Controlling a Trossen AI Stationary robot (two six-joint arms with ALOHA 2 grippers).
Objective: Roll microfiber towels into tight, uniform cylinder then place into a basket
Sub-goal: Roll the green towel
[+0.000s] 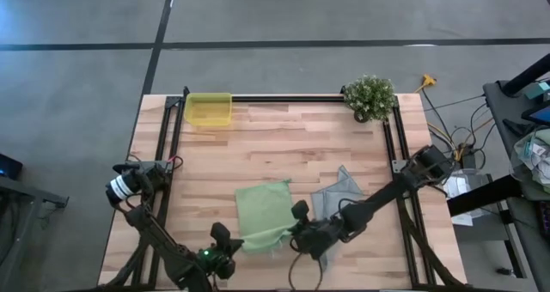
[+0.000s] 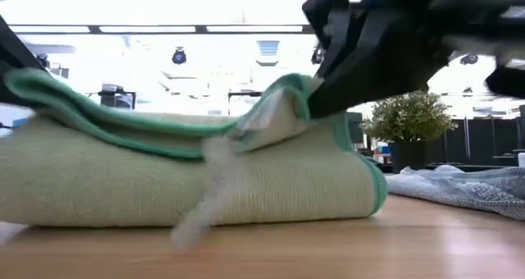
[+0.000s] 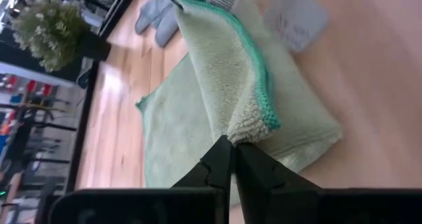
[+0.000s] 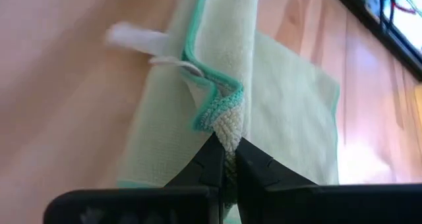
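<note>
Both of your arms work the near edge of the wooden counter (image 1: 284, 146), each gripping a corner of the light green towel (image 1: 262, 210). Your left tool (image 3: 229, 145) is pinched shut on the towel's near left corner, its two dark fingers pressed together around a tuft of the teal-trimmed hem. Your right tool (image 4: 224, 148) is likewise clamped on the towel's near right corner, where the hem bunches into a small zigzag just beside the white tag (image 4: 135, 36).

Seen from above, the green towel lies near the front of the counter, between the two tools, its front edge folded back over the rest of the cloth. From counter height, that lifted edge forms a thick fold resting on the flat layer beneath, with the right arm reaching down onto its top corner.

The grey-blue towel (image 1: 335, 193) lies crumpled just to the right of the green one, partly under your right arm and separated from the green towel by a strip of bare counter.

The yellow basket (image 1: 209, 110) sits at the far left corner of the counter, well apart from both towels. A leafy potted plant (image 1: 370, 96) stands at the far right corner.
</note>
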